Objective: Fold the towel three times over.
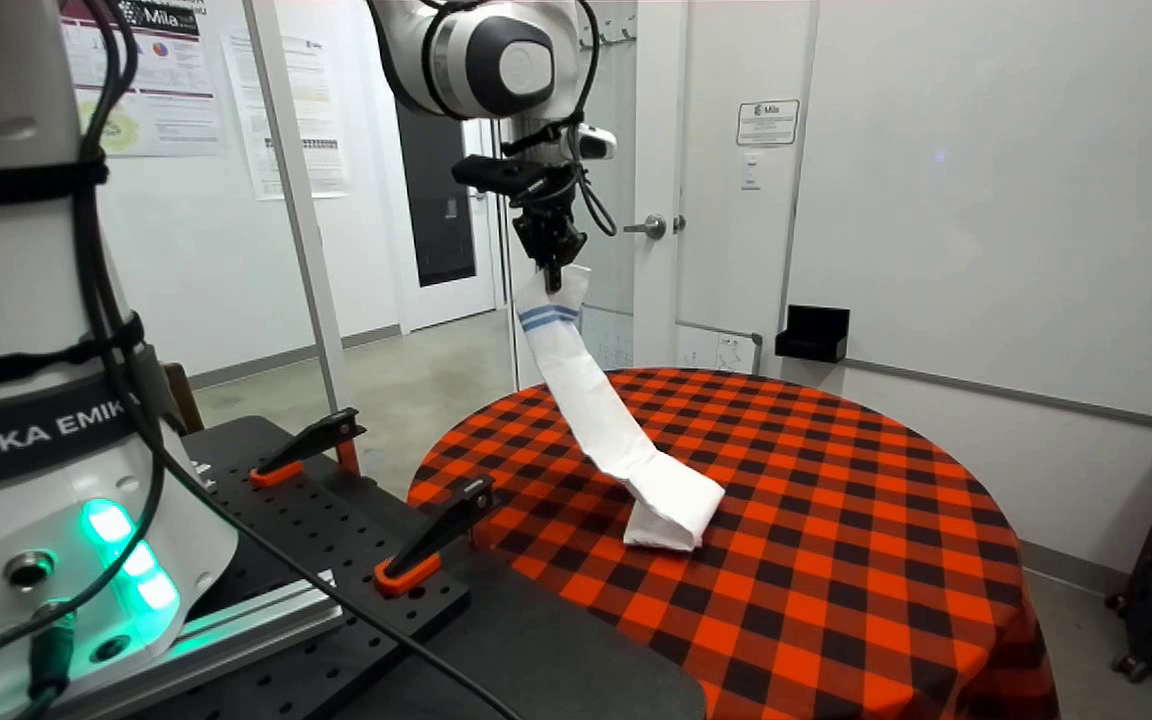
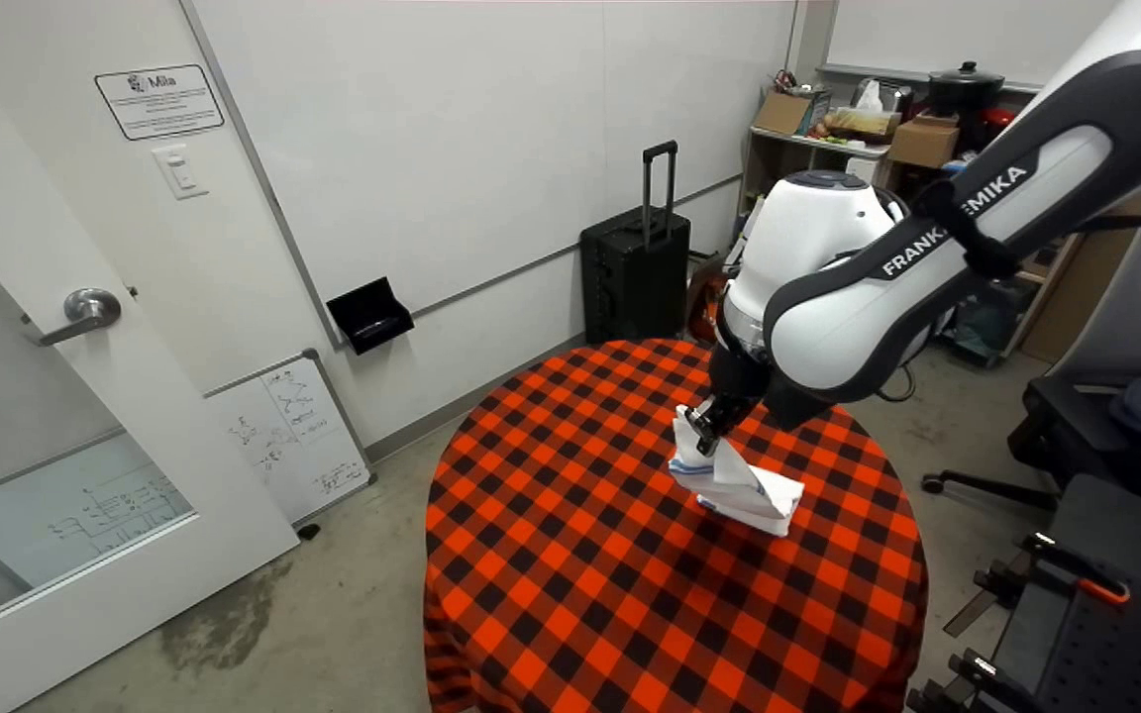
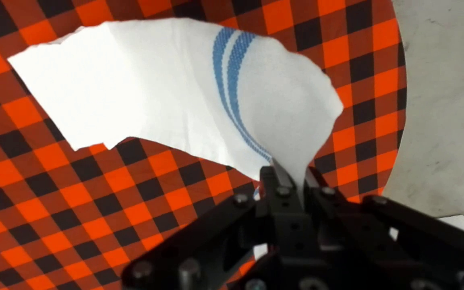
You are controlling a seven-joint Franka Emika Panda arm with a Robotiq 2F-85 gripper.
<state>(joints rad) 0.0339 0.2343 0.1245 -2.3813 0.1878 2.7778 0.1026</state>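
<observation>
The long white towel (image 1: 591, 405) with blue stripes hangs from my gripper (image 1: 553, 278) and slopes down to the checked tablecloth (image 1: 836, 480). In that exterior view its lower end rests on the cloth, folded over on itself. It also shows in an exterior view (image 2: 777, 500), below the gripper (image 2: 704, 436), where it looks layered. In the wrist view the striped end of the towel (image 3: 167, 80) is pinched between the fingertips (image 3: 290, 173), and the blue stripes curve just beyond them. The gripper is shut on it above the table. The part between the fingers shows in the wrist view.
Black clamps (image 1: 436, 535) stand on the dark robot mount beside the round table. A glass door (image 2: 135, 416) stands past the table. A black suitcase (image 2: 635, 277) is near the wall, and an office chair (image 2: 1076, 426) is on the mount's side.
</observation>
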